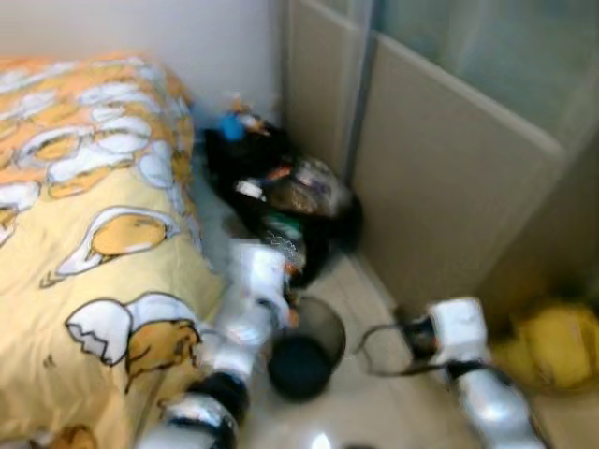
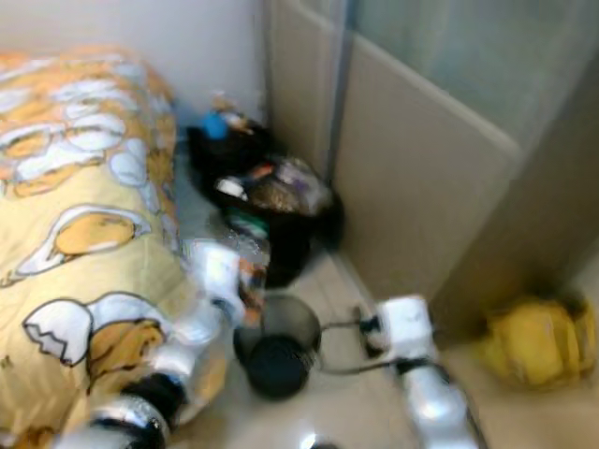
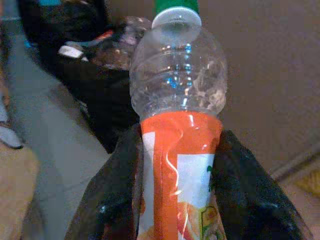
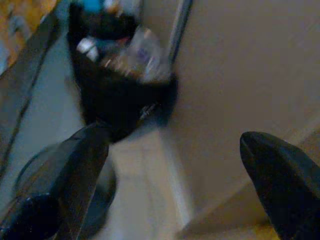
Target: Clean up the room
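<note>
Clenched in my left gripper [image 3: 175, 200], the plastic bottle [image 3: 177, 125] shows an orange label whose writing I cannot read; its green cap is cut off. From the head it blurs above a round black bin [image 1: 304, 360] beside the bed [image 1: 84, 234]. Stuffed black rubbish bags [image 1: 281, 196] fill the corner. My right gripper [image 4: 175, 185] hangs spread, empty.

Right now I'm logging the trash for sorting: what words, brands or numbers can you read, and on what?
None can be read.
Bottle in the left end effector: orange and white label with a printed picture, lettering too blurred.
Black trash bags: packaging inside too blurred.
</note>
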Controlling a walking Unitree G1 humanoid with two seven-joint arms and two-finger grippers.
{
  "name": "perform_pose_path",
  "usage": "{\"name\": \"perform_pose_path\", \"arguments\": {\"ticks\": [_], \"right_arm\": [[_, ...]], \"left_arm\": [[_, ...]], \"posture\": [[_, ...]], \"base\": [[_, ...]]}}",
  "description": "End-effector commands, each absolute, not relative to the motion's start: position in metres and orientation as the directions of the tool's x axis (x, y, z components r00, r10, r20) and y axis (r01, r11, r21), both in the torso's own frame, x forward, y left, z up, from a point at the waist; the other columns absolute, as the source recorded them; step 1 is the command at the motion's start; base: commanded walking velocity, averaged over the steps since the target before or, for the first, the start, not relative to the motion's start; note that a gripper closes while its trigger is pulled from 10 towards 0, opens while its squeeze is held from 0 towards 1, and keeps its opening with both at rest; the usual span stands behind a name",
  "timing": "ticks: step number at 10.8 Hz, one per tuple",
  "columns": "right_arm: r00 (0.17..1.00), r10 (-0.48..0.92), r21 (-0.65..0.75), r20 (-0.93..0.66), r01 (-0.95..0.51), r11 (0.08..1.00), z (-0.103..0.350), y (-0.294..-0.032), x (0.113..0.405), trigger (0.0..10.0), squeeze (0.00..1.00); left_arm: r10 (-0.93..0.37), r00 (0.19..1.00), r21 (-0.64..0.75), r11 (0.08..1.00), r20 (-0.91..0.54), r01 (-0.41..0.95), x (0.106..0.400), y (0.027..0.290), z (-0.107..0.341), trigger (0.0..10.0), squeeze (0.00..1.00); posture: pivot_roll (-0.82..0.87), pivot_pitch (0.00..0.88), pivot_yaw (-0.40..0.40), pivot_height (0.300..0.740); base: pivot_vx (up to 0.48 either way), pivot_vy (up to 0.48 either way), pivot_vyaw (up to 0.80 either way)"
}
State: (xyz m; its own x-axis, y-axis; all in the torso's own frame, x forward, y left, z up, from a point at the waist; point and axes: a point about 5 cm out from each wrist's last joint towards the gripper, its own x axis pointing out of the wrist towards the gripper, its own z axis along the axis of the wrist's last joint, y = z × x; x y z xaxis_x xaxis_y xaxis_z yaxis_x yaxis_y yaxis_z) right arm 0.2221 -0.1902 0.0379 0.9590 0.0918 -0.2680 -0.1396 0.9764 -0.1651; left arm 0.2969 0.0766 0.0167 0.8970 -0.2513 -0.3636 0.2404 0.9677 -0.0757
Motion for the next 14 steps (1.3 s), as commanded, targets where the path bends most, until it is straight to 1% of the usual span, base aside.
{"name": "perform_pose_path", "arguments": {"ticks": [1, 2, 3, 4, 6, 7, 8, 9, 13, 14], "right_arm": [[0.950, 0.129, -0.141, -0.283, -0.175, 0.974, 0.038, -0.187, 0.219, 10.0, 0.00], [0.947, 0.138, -0.134, -0.291, -0.184, 0.974, 0.036, -0.186, 0.217, 10.0, 0.00], [0.948, 0.141, -0.126, -0.286, -0.183, 0.975, 0.037, -0.183, 0.218, 10.0, 0.00], [0.945, 0.164, -0.106, -0.281, -0.200, 0.974, 0.037, -0.171, 0.220, 10.0, 0.00], [0.947, 0.153, -0.100, -0.282, -0.187, 0.977, 0.036, -0.169, 0.220, 10.0, 0.00], [0.951, 0.135, -0.094, -0.276, -0.167, 0.981, 0.036, -0.171, 0.219, 10.0, 0.00], [0.954, 0.127, -0.094, -0.273, -0.158, 0.983, 0.037, -0.173, 0.219, 10.0, 0.00], [0.953, 0.127, -0.100, -0.275, -0.160, 0.982, 0.037, -0.173, 0.217, 10.0, 0.00], [0.945, 0.122, -0.106, -0.303, -0.160, 0.981, 0.032, -0.174, 0.209, 10.0, 0.00], [0.946, 0.102, -0.113, -0.308, -0.143, 0.983, 0.032, -0.177, 0.210, 10.0, 0.00]], "left_arm": [[-0.288, 0.910, -0.016, 0.955, -0.299, 0.297, 0.298, 0.078, 0.025, 10.0, 0.00], [-0.349, 0.899, -0.022, 0.934, -0.264, 0.356, 0.294, 0.058, 0.030, 10.0, 0.00], [-0.356, 0.898, -0.033, 0.932, -0.260, 0.360, 0.295, 0.054, 0.032, 10.0, 0.00], [-0.399, 0.882, -0.030, 0.914, -0.252, 0.405, 0.297, 0.048, 0.036, 10.0, 0.00], [-0.413, 0.871, -0.025, 0.906, -0.265, 0.422, 0.300, 0.044, 0.038, 10.0, 0.00], [-0.384, 0.880, -0.040, 0.920, -0.281, 0.389, 0.302, 0.046, 0.037, 10.0, 0.00], [-0.329, 0.892, -0.051, 0.943, -0.310, 0.330, 0.305, 0.050, 0.034, 10.0, 0.00], [-0.295, 0.897, -0.045, 0.954, -0.328, 0.297, 0.308, 0.054, 0.033, 10.0, 0.00], [-0.273, 0.900, -0.004, 0.957, -0.340, 0.289, 0.322, 0.054, 0.043, 10.0, 0.00], [-0.216, 0.947, 0.010, 0.974, -0.240, 0.225, 0.329, 0.061, 0.055, 10.0, 0.00]], "posture": [[-0.14, 0.000, -0.073, 0.740], [-0.14, 0.000, -0.072, 0.740], [-0.14, 0.000, -0.070, 0.740], [-0.14, 0.000, -0.046, 0.740], [-0.16, 0.000, -0.017, 0.740], [-0.17, 0.000, -0.008, 0.740], [-0.18, 0.000, -0.005, 0.740], [-0.19, 0.000, 0.001, 0.740], [-0.20, 0.000, 0.005, 0.740], [-0.20, 0.000, 0.009, 0.740]], "base": [[0.000, -0.319, 0.00], [0.000, -0.428, 0.00], [0.000, -0.428, 0.00], [0.000, -0.428, 0.00], [0.000, -0.426, 0.00], [0.000, -0.416, 0.00], [0.319, -0.356, 0.00], [0.319, -0.356, 0.68], [0.326, -0.349, 0.60], [0.469, 0.000, 0.59]]}}
